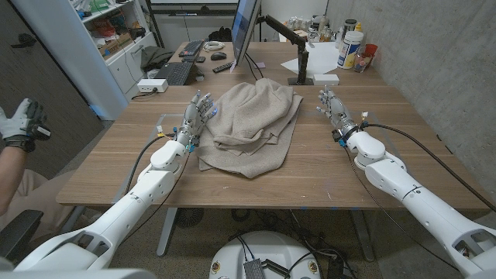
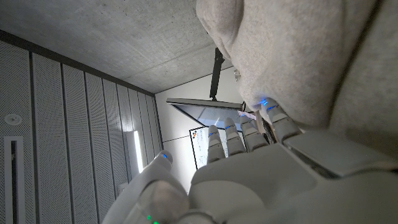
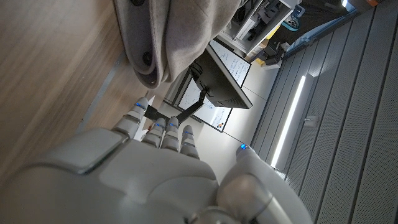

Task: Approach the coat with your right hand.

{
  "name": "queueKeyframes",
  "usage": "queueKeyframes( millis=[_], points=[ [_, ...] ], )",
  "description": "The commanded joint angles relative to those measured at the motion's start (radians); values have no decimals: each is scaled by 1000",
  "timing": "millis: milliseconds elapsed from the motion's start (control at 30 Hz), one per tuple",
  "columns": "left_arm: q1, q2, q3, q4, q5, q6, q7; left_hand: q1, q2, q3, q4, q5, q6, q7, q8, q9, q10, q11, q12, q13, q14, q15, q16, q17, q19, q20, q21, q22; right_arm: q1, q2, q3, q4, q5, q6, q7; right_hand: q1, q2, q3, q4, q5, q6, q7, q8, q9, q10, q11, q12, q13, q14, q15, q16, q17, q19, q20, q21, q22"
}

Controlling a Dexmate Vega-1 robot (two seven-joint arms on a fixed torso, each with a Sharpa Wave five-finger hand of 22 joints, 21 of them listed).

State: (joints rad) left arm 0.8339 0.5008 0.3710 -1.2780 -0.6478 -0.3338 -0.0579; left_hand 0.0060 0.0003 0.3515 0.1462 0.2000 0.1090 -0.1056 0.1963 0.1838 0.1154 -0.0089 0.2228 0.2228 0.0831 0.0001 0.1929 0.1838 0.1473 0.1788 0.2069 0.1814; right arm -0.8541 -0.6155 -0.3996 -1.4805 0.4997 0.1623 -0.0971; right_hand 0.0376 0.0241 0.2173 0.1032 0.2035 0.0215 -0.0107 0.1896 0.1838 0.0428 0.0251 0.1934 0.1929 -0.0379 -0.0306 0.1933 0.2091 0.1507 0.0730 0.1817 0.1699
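A beige coat [image 1: 252, 124] lies crumpled in the middle of the wooden table [image 1: 333, 170]. My left hand [image 1: 198, 116] stands at the coat's left edge, fingers straight and close against the cloth, holding nothing. In the left wrist view the coat [image 2: 311, 56] hangs right by my fingertips [image 2: 273, 118]. My right hand [image 1: 335, 110] hovers above the bare wood to the right of the coat, a short gap away, fingers straight and empty. In the right wrist view the coat [image 3: 168, 31] lies ahead of my right hand [image 3: 155, 162].
A monitor on an arm [image 1: 246, 31] stands behind the coat, with a keyboard [image 1: 174, 72] and white box [image 1: 152, 85] at back left. Bottles and a cup [image 1: 353, 48] sit at back right. A person's gloved hand [image 1: 19, 124] shows at the left edge.
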Motion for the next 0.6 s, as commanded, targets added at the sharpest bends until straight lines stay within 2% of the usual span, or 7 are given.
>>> queueKeyframes(
  millis=[33, 367, 600],
  points=[
    [6, -3, -3, 0, 7, -16, 10, 7, 2, -6, 0, 5, 8, -1, 0, 2, 8, -7, 1, 2, -2, -2, -1, 4, -11, 3, -3, 3, -7, -31, -7, -52, -53, -39, -36, 16, 0, 1, -4, 4, 9, 1, 6, 4, -2, 1, 4, 4, -14, 0, -1, 2, -7, -3, 3, 2],
    [7, -5, -4, 1, 8, -21, 12, 8, 2, -8, -1, 6, 9, -2, 0, 2, 10, -6, 1, 0, -6, -2, -2, 3, -14, 3, -4, 2, -7, -49, -17, -89, -103, -73, -67, 17, 0, 2, -6, 4, 11, 0, 7, 4, -5, 2, 3, 4, -21, -1, -2, 1, -13, -7, 1, 1],
    [6, -7, -5, 4, 7, -25, 12, 9, 1, -9, -1, 6, 9, -1, 0, 2, 9, -6, 1, -1, -7, -3, -3, 3, -16, -2, -5, 2, 0, -70, -39, -133, -181, -117, -105, 19, 1, 2, -7, 4, 12, 1, 7, 4, -6, 3, 3, 4, -30, -4, -5, 0, -21, -14, -1, 1]
  ],
)
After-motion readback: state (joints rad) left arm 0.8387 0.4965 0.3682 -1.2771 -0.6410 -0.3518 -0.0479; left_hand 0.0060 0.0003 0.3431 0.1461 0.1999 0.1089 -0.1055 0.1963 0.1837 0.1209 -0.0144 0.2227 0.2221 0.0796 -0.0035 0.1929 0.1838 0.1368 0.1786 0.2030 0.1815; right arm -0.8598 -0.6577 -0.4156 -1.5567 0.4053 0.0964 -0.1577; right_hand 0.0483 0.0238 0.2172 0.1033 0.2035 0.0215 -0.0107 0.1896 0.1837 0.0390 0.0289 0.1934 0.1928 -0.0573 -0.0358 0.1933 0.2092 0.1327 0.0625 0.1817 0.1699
